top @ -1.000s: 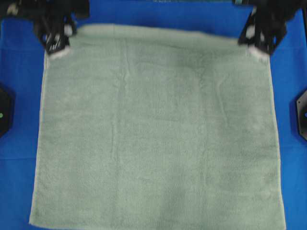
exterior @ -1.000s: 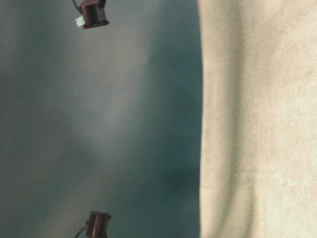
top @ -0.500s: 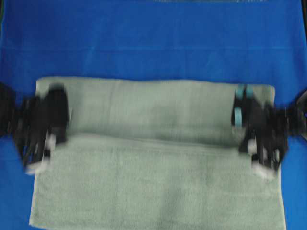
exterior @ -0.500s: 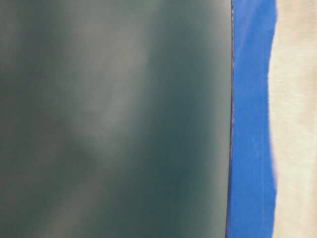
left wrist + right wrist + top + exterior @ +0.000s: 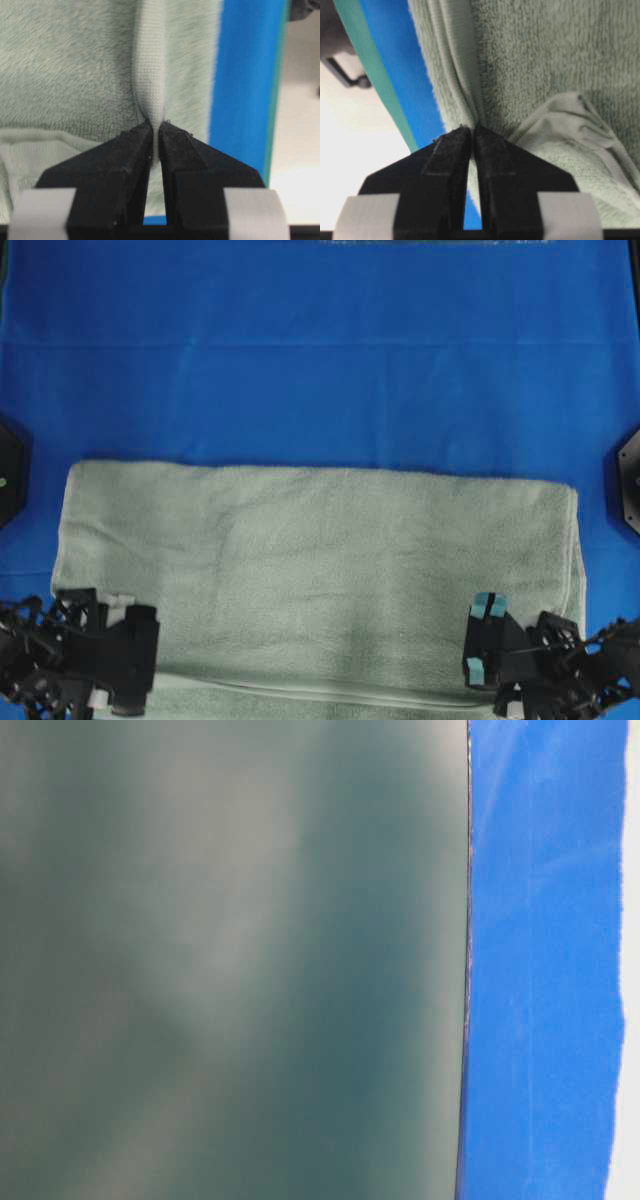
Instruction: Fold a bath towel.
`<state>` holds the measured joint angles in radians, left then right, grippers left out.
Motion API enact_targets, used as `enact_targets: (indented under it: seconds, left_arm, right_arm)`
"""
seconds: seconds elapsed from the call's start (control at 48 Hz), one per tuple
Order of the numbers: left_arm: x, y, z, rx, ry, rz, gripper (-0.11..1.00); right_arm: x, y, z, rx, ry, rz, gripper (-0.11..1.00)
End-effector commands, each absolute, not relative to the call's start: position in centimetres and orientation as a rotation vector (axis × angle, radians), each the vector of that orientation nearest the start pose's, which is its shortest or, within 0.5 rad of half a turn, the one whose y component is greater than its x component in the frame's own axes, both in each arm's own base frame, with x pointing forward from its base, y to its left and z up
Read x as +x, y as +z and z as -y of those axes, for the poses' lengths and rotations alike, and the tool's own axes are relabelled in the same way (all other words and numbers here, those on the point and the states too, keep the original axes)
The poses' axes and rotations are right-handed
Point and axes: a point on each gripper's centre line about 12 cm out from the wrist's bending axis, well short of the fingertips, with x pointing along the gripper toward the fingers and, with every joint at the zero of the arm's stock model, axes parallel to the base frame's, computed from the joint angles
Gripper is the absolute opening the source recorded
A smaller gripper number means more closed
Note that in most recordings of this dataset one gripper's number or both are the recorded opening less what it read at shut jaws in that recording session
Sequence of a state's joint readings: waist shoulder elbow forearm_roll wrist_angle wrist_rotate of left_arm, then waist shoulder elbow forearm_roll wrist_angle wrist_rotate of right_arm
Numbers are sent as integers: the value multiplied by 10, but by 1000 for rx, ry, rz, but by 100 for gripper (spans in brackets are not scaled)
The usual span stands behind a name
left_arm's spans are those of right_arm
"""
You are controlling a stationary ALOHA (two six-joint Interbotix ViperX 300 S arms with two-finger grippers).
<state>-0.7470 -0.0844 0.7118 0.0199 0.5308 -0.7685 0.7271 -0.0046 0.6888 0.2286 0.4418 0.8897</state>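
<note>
At the cloth's near edge, both grippers, left (image 5: 120, 655) and right (image 5: 490, 645), are pinching the towel's (image 5: 320, 560) hem, its length lying crosswise between them.

Black right gripper (image 5: 472, 131) at the bottom, jaws pressed nearly together and pinching a thin hemmed edge of the bath towel (image 5: 545, 65). Pale sage-green terry filling the upper right, with the flat hem band running from the top down into the pinch point. A puckered fold of the towel bulging just right of the fingertips (image 5: 492, 145) (smoother weave there than the fuzzy pile around it). Bright blue cloth (image 5: 400, 65) showing left of the towel as a slanted strip, edged by a narrow teal band. Blurred pale background beyond that edge at far left.
</note>
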Motion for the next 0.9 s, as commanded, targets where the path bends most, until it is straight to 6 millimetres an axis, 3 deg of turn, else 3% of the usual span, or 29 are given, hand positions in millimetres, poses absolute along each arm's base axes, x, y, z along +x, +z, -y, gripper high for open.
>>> enact_targets:
  seconds: [0.0, 0.292, 0.646, 0.729, 0.875]
  left_arm:
    - [244, 152, 234, -204, -232, -1236, 5]
    - [252, 140, 247, -185, -248, -1230, 5]
    - [256, 137, 249, -199, -257, -1210, 6]
    - [258, 139, 248, -198, -256, -1206, 23]
    - [266, 158, 235, -180, -254, -1180, 68]
  right_arm:
    - [243, 139, -251, 592, 68, -1346, 5]
    - [222, 130, -260, 689, -51, -1408, 5]
    - [228, 132, -262, 699, -46, -1351, 6]
    - [229, 134, -260, 697, -51, -1350, 13]
    - [239, 159, -252, 649, -22, -1294, 57]
